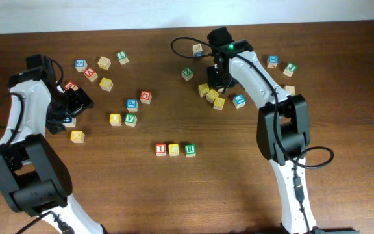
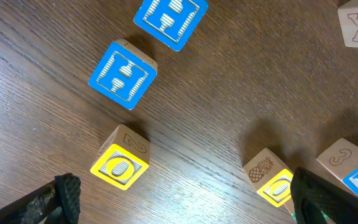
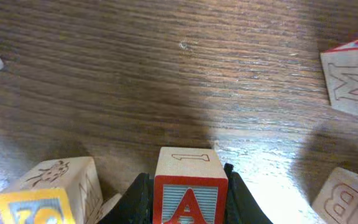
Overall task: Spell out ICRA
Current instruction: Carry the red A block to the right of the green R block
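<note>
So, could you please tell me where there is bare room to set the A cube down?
Bare wood lies right of the R cube, between it and the right arm. It is crowded around the yellow cubes by the right gripper.

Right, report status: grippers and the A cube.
Left gripper open, empty. Right gripper clamped on red A cube. I, C, R lined up. Yellow cube close beside it.

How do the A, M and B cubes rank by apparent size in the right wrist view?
1. A cube: largest, though nearest the camera.
2. M cube and B cube: look alike, both cut off by the frame, so unranked.
</note>
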`<state>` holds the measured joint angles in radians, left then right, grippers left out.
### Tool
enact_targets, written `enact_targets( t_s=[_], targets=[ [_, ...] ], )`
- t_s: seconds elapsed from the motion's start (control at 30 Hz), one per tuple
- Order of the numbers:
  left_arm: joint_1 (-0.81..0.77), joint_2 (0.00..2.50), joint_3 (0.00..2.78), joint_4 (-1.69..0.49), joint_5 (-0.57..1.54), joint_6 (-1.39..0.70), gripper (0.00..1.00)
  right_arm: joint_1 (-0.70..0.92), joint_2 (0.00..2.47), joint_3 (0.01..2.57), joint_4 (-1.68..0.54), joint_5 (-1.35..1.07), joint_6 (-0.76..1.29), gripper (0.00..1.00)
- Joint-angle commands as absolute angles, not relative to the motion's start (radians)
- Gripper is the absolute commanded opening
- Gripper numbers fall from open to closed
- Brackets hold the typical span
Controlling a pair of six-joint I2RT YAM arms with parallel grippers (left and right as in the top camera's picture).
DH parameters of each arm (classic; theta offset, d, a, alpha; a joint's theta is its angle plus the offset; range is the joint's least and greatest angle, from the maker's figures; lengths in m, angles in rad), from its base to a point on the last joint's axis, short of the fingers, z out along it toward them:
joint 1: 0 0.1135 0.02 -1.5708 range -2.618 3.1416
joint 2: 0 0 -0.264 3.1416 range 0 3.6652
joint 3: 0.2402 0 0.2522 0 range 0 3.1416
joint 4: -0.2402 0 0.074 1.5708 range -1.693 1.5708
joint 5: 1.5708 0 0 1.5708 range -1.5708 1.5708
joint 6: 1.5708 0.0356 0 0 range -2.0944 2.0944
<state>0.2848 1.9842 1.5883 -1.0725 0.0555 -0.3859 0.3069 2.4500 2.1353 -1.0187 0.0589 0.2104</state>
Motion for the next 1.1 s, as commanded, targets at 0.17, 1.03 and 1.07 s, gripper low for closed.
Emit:
enact_targets(
  t_s=[0.17,1.03,1.07],
  targets=[
    [0.293,1.971,1.590,-1.071,0.056,-0.395,0.99,0.314,2.136,2.140,-1.278,0.022,0.227,0.19],
    [0.293,1.971,1.590,-1.071,0.056,-0.396,0.99,0.569,1.649,1.293,-1.008,-0.064,0.515,0.18],
    [0.293,1.971,1.590,-1.071,0.056,-0.396,0.99,0.569,1.655,1.241,-0.950,-0.063,0.514,0.18]
  ],
)
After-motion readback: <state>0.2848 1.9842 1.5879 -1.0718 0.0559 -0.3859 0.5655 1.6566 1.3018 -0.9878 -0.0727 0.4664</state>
